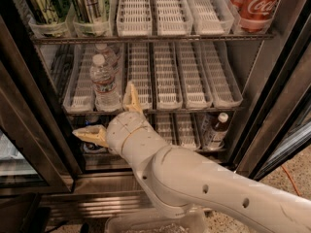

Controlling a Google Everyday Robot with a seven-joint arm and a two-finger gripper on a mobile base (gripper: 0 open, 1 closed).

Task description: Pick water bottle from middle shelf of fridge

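The fridge [272, 81] stands open before me with its black frame. On the middle shelf [194, 89] of white slotted trays, the clear water bottle [104, 84] with white cap and red-and-white label stands at the front of the second lane from the left; another bottle [108, 54] stands behind it. My gripper [111, 116] is open, just below and in front of the shelf's front edge. One tan finger [132, 97] points up beside the bottle's right; the other [90, 134] sticks out left below the shelf. It holds nothing.
Tall green cans [44, 4] and red cola cans [257, 1] stand at the ends of the top rack. A brown-liquid bottle with white cap [215, 130] stands on the bottom rack at right. The glass door [19, 144] hangs at left. My white arm [204, 188] crosses the lower view.
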